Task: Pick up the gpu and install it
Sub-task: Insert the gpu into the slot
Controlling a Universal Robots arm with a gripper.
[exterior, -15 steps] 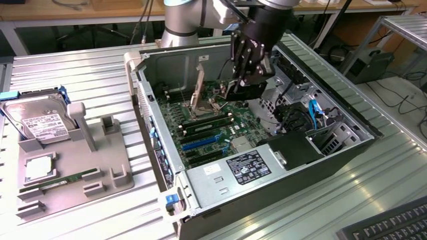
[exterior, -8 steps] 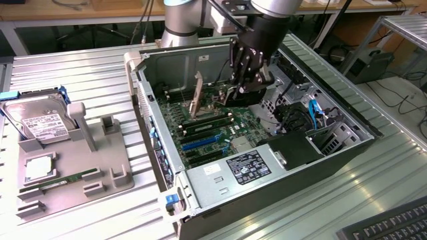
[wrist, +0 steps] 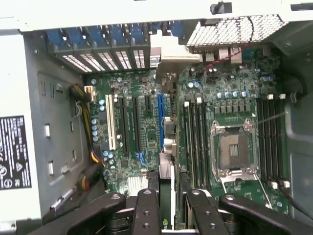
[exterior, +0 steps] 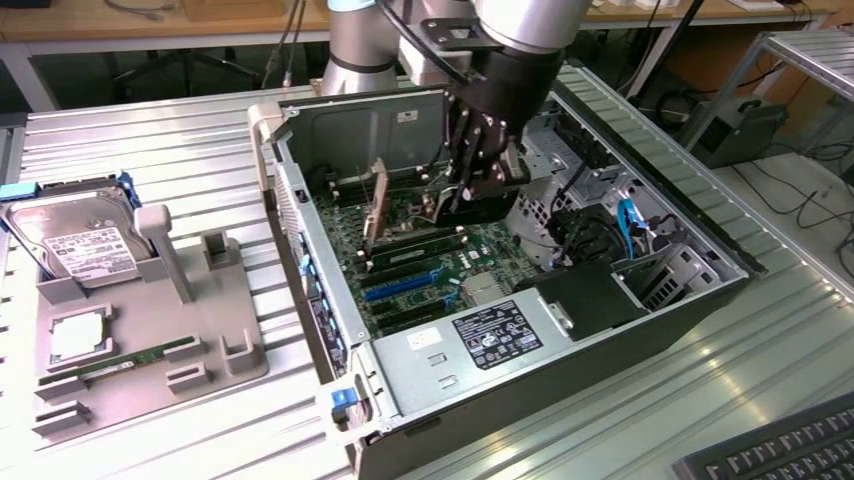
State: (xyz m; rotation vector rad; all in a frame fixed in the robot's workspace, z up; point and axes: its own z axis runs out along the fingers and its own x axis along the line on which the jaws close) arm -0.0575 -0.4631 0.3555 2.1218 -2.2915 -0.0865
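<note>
Nearest in the exterior view you've got the corner of a black keyboard [exterior: 787, 455] on the ribbed metal desk [exterior: 747, 340] at the exterior view's right. Over on the exterior view's left there's a grey plastic parts holder [exterior: 200, 330]. It's carrying a small square silver processor chip [exterior: 78, 335], a narrow green memory stick [exterior: 127, 358] and, at its far end, a silver hard drive with a white label [exterior: 74, 245] standing up. In the middle is the open black-and-silver computer case [exterior: 360, 120] lying on its side, with a silver power supply box with a black label [exterior: 494, 335] at the near end and the green motherboard [exterior: 427, 275] just past it. The black gripper [exterior: 467, 205] on the silver robot arm [exterior: 534, 25] is reaching down inside the case over the board. Its jaws are clamped on the gpu [wrist: 167, 147], a thin flat black circuit card with a silver metal bracket, so the card is inside the case, not on the holder. In the wrist view the card shows edge-on between the black fingers [wrist: 146, 210], running right along the long blue expansion slot [wrist: 160, 117]. Its bracket [wrist: 171, 54] is still short of the case's rear wall beside the row of vented slot covers [wrist: 105, 58]. Can't tell if the card's edge is actually touching the slot. Just beside it on the board is the empty silver processor socket [wrist: 234, 147].
</note>
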